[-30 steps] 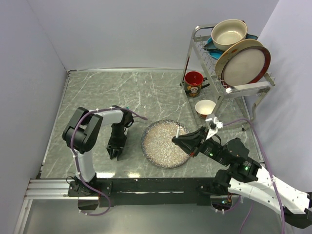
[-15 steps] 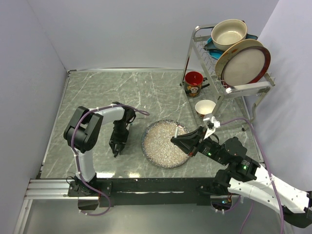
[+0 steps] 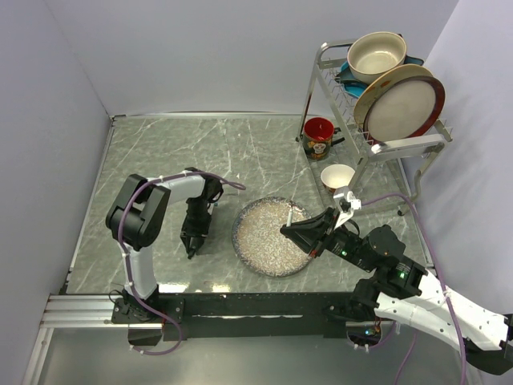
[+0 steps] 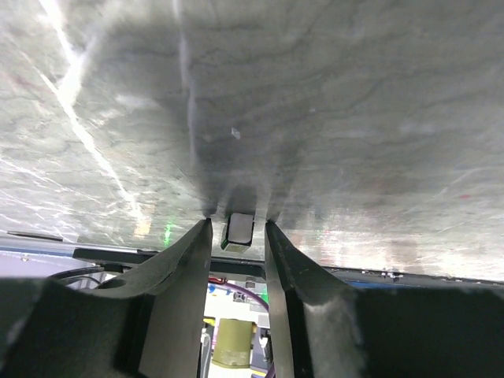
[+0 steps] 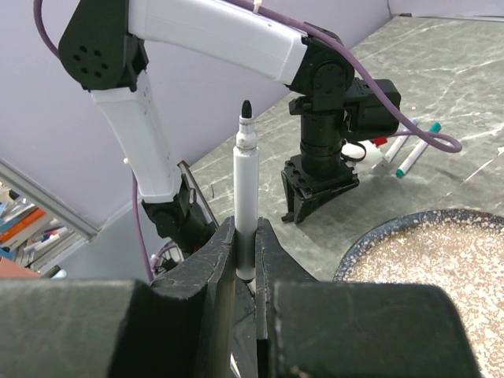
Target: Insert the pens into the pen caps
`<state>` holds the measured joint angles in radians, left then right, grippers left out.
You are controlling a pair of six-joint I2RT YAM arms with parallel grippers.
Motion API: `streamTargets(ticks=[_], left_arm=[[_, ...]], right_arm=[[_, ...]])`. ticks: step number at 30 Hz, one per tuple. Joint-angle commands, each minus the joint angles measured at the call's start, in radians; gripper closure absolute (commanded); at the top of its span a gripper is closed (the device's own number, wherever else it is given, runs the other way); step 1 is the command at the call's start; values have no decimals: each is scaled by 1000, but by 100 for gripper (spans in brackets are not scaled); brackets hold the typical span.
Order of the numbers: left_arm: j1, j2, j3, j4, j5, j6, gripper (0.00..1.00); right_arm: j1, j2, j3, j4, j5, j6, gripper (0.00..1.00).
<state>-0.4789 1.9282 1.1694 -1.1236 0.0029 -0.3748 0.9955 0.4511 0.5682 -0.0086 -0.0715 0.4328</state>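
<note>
My right gripper [image 3: 296,231] is shut on a white-barrelled pen [image 5: 246,173] over the right side of the speckled plate [image 3: 260,241]. The pen stands upright between the fingers, its uncapped black tip pointing up. My left gripper [image 3: 191,245] points down at the table left of the plate. In the left wrist view its fingers [image 4: 197,252] straddle a small dark pen cap [image 4: 239,230] that stands on the table, with a thin gap on each side. More pens [image 5: 409,150], one with a teal end, lie behind the left arm.
A dish rack [image 3: 385,120] with a bowl and a large plate stands at the back right. A red mug [image 3: 318,138] and a white cup [image 3: 337,177] stand beside it. The near table edge is just in front of the left gripper.
The left gripper has shifted slightly away from the near edge and its jaws have narrowed around the cap. The right gripper with the pen has edged a little to the left.
</note>
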Motion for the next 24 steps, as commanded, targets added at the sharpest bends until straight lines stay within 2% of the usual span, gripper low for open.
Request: streamTargets(ticks=[1,4,7,8,10,14,19,21,24], left_arm=[[-1,32,3,102,-57,-12,64],[-1,41,-2,110,-52,-9,69],[-1,40,-8,119,-43,-3,83],[-1,37,-10,120,-43,-3,92],[-4,5,-11,125,-46,-1,99],[-15,-107,-7,162,-31,4,99],[-27,-349,22,257,21,-7,99],[-27,-480,15,358,46,-18,99],[-27,-629,-34,557,86,-139,99]], right_arm=[[5,-9,33,30,7,-6,100],[3,-12,33,27,10,-6,100],[3,-17,33,25,10,-5,100],[5,-17,33,24,10,-5,100],[5,-14,30,24,9,-2,100],[5,9,42,24,7,18,100],[5,76,50,59,-79,40,100],[8,90,47,82,-106,50,100],[17,112,39,110,-102,69,100]])
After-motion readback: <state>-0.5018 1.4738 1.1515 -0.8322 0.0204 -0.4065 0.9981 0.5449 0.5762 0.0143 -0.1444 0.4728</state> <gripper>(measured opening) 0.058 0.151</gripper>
